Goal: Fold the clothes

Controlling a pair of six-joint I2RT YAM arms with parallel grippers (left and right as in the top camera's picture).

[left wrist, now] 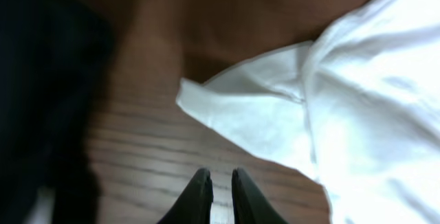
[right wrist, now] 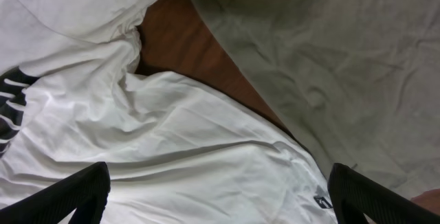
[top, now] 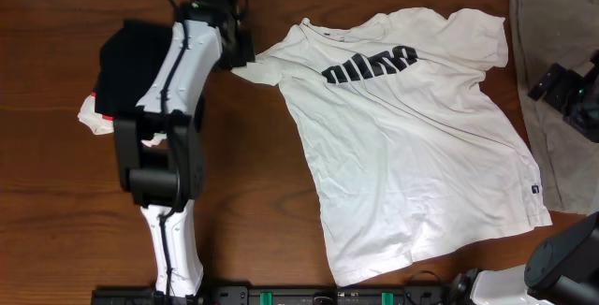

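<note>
Matt white cotton T-shirt (top: pixel 412 146), creased olive-grey cloth (right wrist: pixel 344 59), smooth, faintly glossy wooden table (top: pixel 271 211).

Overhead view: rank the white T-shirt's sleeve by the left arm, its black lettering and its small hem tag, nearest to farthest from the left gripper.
From the left gripper:
1. Sleeve: right beside the fingertips, at the T-shirt edge nearest that arm.
2. Black lettering: on the chest, further across the table.
3. Hem tag: at the far hem corner, next to the olive-grey cloth.
</note>
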